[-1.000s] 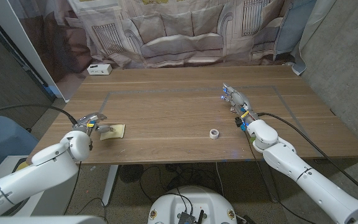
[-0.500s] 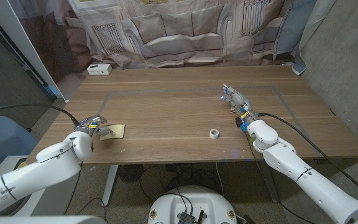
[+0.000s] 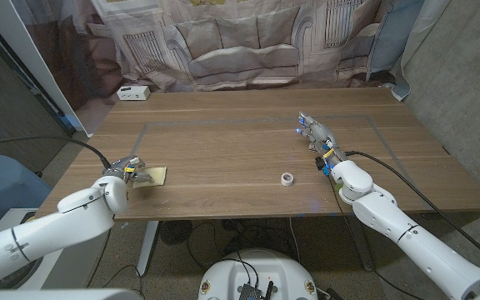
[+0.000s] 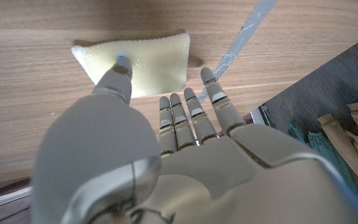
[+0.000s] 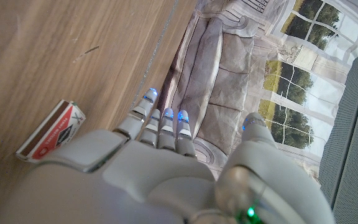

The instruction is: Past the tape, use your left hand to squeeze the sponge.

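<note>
Left robot hand (image 4: 166, 155) is in the approach step: fingers spread, holding nothing, thumb tip over the yellow sponge (image 4: 143, 61), which lies on the surface (image 3: 223, 150) just inside the tape line (image 4: 241, 37). Next it must close around the sponge; actual thumb contact is unclear. Right robot hand (image 3: 317, 136) waits, fingers apart, empty.

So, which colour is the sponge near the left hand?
Pale yellow sponge; the left wrist view shows it best.

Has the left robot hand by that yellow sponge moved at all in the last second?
Yes, slightly. The left robot hand has edged forward over the near end of the sponge, which itself has stayed put beside the tape line.
</note>
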Available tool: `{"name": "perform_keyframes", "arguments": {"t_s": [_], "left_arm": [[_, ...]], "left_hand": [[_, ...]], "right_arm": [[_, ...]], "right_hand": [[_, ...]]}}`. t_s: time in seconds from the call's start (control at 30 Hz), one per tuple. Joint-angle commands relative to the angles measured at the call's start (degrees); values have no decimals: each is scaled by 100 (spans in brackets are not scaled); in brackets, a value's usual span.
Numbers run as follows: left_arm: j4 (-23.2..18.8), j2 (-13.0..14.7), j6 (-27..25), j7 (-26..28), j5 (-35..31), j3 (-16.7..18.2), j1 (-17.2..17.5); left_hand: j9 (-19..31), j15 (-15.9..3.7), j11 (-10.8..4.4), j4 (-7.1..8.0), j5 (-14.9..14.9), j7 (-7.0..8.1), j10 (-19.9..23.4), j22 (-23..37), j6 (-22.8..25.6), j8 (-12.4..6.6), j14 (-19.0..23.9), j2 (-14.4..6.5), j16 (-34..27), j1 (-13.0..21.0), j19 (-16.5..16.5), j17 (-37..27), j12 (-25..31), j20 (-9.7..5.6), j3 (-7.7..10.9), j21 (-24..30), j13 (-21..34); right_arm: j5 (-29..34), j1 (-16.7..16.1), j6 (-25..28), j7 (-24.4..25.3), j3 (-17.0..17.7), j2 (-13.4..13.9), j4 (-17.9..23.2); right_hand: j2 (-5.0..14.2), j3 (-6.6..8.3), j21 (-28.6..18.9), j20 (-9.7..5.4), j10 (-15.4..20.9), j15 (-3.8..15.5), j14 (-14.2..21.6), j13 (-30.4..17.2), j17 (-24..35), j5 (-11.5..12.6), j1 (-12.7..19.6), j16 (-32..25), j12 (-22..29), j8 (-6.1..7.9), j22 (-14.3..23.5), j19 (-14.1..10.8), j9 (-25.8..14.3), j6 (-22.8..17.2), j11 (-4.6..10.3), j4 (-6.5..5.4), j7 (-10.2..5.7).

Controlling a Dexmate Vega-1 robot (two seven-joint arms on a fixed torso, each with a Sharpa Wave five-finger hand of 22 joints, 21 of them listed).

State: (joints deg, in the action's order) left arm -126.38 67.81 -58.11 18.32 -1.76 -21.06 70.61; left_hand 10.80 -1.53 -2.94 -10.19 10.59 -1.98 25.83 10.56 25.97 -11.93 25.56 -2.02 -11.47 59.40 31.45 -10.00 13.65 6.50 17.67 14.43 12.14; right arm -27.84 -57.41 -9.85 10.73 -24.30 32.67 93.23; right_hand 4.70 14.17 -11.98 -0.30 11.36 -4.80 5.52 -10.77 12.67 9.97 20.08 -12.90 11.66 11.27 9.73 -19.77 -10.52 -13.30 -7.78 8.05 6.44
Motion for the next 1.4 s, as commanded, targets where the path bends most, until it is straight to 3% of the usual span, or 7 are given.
{"name": "perform_keyframes", "arguments": {"t_s": [0.03,0.33,0.4,0.67,1.03,1.2,1.4], "left_arm": [[26,15,-219,30,71,-484,-437],[-18,3,-351,143,209,-522,-486],[-24,-9,-368,179,236,-524,-490],[-18,-121,-447,370,358,-483,-482],[-15,-132,-337,512,567,-348,-388],[-22,-151,-325,602,613,-308,-360],[-79,-155,-22,940,704,96,-7]], "left_hand": [[18,-28,-5,-12,54,-23,169,4,135,-40,188,-89,-53,338,215,-26,56,20,136,72,29],[31,-104,46,-26,84,-41,401,10,406,-75,525,-214,-142,917,663,-55,102,-8,245,210,51],[34,-121,1,-18,83,-41,506,12,486,-91,595,-225,-163,1000,717,-62,133,-33,247,227,56],[46,-176,7,-18,112,-147,851,24,844,-163,1046,-360,-233,1395,1022,-54,220,-223,423,344,69],[57,-209,109,-13,146,-173,1137,38,1139,-202,1448,-474,-247,1697,1275,-56,271,-359,629,468,77],[63,-229,85,-2,151,-195,1229,44,1274,-225,1552,-479,-232,1767,1347,-59,286,-408,683,513,90],[67,-237,99,-1,161,-203,1303,50,1348,-229,1613,-501,-216,1831,1413,-65,305,-420,736,555,110]], "right_arm": [[-46,-62,-61,-16,42,11,19],[-84,-108,-105,-38,56,10,19],[-94,-121,-116,-43,61,12,22],[-95,-149,-169,-65,63,14,16],[-118,-181,-228,-87,74,5,14],[-148,-207,-221,-82,89,8,40],[-171,-237,-273,-114,108,20,46]], "right_hand": [[-1,-15,20,-7,76,0,50,-30,7,36,18,9,-6,-2,12,-46,-16,-56,8,-11,7],[2,-16,22,-8,71,-9,59,-30,7,37,21,9,-10,-4,12,-59,-17,-55,3,-11,3],[2,-16,22,-10,73,-7,59,-30,7,37,22,9,-10,-5,12,-63,-17,-54,6,-11,3],[4,-18,18,-12,81,-30,82,-31,7,37,23,2,-8,-5,12,-88,-17,-57,7,-11,10],[6,-19,11,-10,96,-35,100,-31,7,37,28,-1,-5,-1,12,-125,-17,-71,-1,-9,20],[7,-21,11,-11,105,-35,106,-31,8,37,28,-2,-2,0,12,-136,-17,-76,-6,-11,19],[8,-23,11,-6,109,-39,109,-32,8,37,28,-1,-2,1,12,-146,-18,-82,-13,-11,27]]}}
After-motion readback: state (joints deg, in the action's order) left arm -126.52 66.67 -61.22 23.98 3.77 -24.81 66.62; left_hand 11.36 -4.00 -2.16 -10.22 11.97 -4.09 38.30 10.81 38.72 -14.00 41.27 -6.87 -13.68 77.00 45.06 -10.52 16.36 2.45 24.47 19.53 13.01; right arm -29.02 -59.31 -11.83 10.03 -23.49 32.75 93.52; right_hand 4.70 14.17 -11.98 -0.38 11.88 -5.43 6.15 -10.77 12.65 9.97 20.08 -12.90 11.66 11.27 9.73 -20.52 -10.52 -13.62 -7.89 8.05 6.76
